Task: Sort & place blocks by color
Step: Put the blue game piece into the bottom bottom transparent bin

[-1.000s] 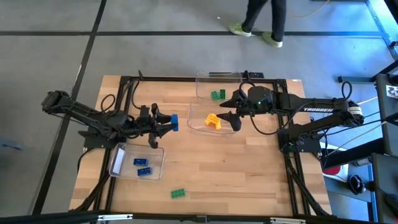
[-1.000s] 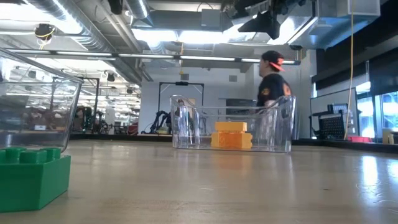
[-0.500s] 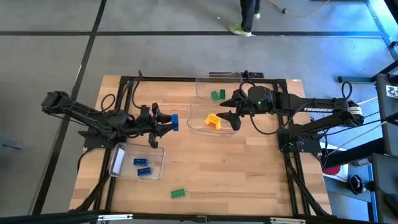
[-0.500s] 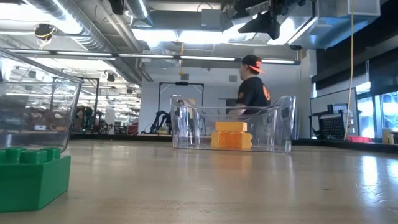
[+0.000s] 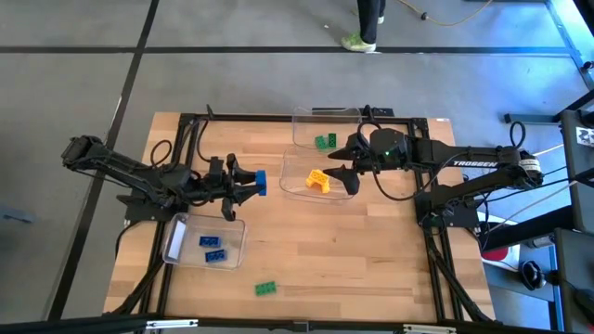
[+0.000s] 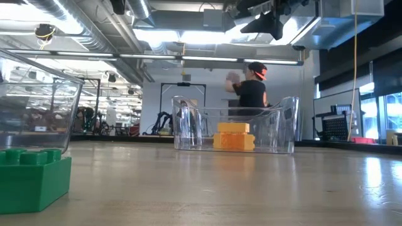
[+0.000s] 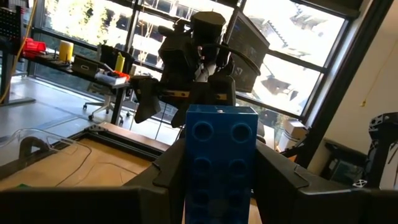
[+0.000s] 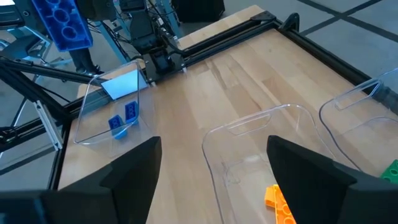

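Observation:
My left gripper hovers over the table's left half, shut on a blue block, which fills the left wrist view. My right gripper hangs open above the near-right corner of a clear bin that holds a yellow-orange block; nothing is between its fingers. Green blocks lie in the far bin. Two blue blocks lie in the near-left bin. One green block rests flat on the table near the front edge, large in the low view. My left gripper pinches the blue block by its two long sides between its two fingers, at the block's rear end. The fingers come about level from the table's left. The block sticks out past the fingertips, studded face toward the wrist camera, lifted clear of the table.
A black frame runs along the table's edges. Bare wood lies between the bins and the front edge. A person stands beyond the far edge, on the floor.
Both arms and all blocks have kept still. The person beyond the table's far edge has stepped to the left and turned.

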Motion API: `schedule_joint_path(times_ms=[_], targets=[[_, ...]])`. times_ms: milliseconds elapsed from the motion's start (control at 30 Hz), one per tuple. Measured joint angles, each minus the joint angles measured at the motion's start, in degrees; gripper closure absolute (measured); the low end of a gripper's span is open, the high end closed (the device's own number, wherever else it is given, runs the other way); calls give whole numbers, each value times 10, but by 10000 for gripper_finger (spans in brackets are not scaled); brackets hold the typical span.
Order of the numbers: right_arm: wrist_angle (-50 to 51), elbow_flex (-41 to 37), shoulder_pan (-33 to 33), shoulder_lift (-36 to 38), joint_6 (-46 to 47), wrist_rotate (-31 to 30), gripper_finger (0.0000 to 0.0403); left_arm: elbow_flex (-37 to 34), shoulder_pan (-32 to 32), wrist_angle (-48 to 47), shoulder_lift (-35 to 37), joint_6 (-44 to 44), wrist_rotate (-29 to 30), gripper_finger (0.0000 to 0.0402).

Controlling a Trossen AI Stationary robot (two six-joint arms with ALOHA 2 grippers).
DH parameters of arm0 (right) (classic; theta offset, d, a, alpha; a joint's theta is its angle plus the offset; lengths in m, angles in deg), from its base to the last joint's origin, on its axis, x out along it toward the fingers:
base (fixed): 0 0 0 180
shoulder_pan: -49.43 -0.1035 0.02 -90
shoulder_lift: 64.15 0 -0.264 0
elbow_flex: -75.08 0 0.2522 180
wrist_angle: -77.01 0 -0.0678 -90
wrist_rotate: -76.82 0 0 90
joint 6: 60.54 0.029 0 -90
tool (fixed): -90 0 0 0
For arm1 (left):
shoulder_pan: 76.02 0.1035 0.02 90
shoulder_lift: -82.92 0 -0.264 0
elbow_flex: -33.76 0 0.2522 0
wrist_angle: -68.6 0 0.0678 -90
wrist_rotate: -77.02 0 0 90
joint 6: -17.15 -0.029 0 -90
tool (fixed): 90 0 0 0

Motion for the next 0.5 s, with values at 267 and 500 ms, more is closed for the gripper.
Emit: schedule_joint_path(times_ms=[267,500], targets=[[0,0,0,0,-1,0,108,0,-6,-3,16,2,0,273],[0,0,0,0,-1,0,108,0,-14,-38,53,-2,4,273]])
